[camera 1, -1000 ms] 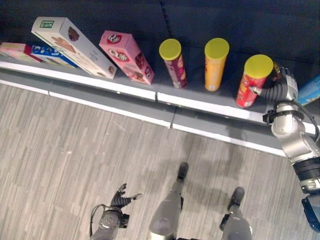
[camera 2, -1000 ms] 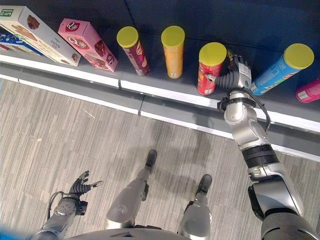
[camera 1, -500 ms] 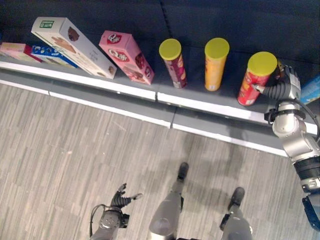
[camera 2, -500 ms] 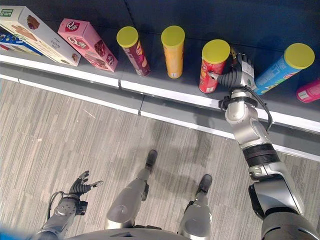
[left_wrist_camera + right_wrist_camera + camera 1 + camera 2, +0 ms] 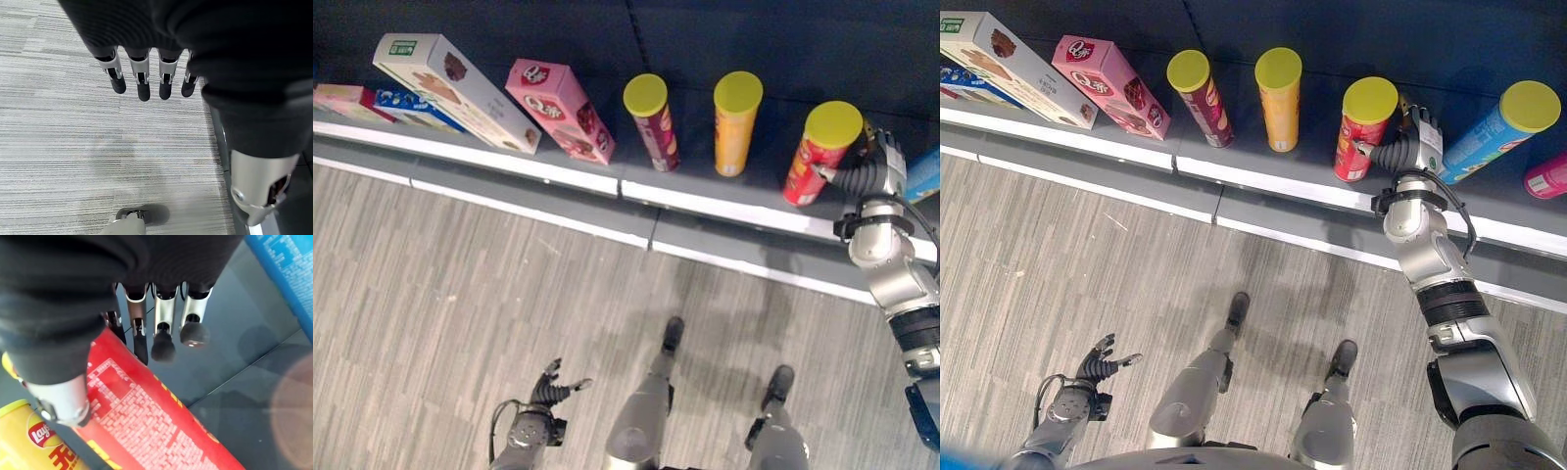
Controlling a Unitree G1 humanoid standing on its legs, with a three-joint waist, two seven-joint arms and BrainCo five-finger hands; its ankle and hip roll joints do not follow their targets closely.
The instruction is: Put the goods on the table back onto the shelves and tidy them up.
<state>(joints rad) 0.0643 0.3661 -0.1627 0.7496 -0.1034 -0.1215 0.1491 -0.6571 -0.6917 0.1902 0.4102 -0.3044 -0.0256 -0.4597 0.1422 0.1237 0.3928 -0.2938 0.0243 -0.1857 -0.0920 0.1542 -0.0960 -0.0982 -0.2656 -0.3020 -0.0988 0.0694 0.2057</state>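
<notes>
Comparing with a second ago, I see the red can [image 5: 1364, 127] shifted toward 3 o'clock along the shelf [image 5: 1263, 181], staying between the yellow can [image 5: 1279, 98] and the blue can [image 5: 1498, 129]. It stands upright on the shelf, so I judge this item shelved and the step now one of spacing the row.

My right hand [image 5: 1412, 149] moved with it and sits at the can's 3 o'clock side. In the right wrist view the fingers [image 5: 162, 335] are partly curled, extending past the red can [image 5: 156, 426]. The thumb [image 5: 61, 404] lies against the can wall. The hand is partly closed; it touches the can without clasping it.

My left hand [image 5: 548, 389] hangs idle at 7 o'clock over the floor [image 5: 450, 284], fingers relaxed and empty.

Further along toward 9 o'clock stand the maroon can [image 5: 651, 119] and pink box [image 5: 560, 110].
</notes>
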